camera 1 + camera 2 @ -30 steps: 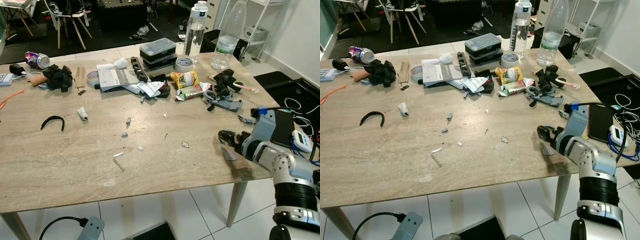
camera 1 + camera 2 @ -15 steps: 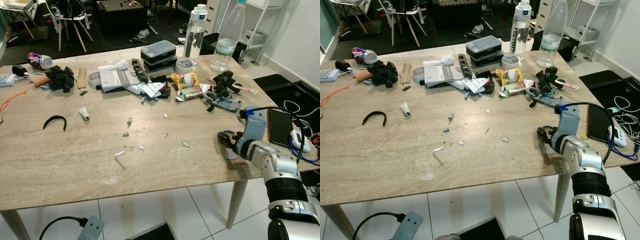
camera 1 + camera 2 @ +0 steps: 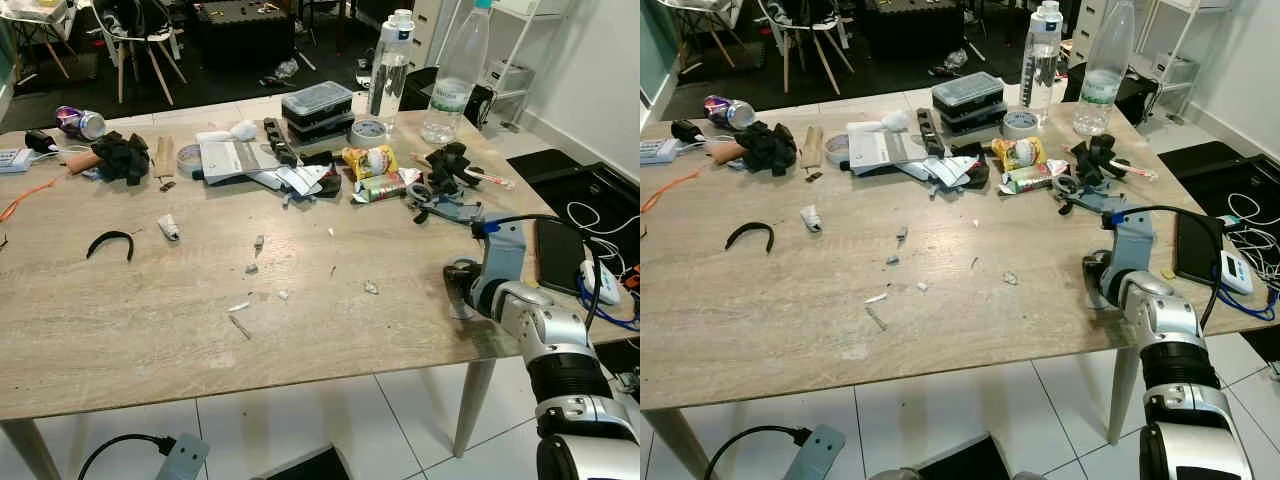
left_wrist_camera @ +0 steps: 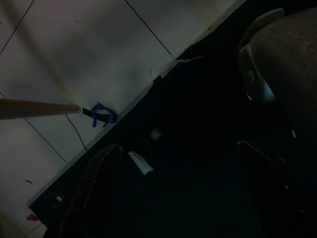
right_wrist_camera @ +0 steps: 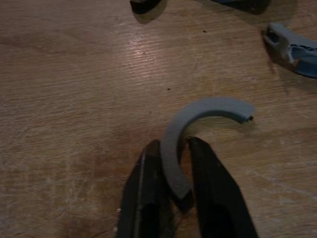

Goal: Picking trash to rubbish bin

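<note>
On table (image 3: 120,320), right gripper (image 5: 173,196) fingers pinch grey curved scrap (image 5: 198,119).

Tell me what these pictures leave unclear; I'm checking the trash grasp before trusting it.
- Right pincer: its fingers close around a grey curved piece; in the eye views the forearm hides this grasp.
- Whether the piece is lifted or resting on the table: cannot tell.
- Small scraps mid-table: too small to identify.
- Left wrist view: too dark to identify the floor debris.
</note>
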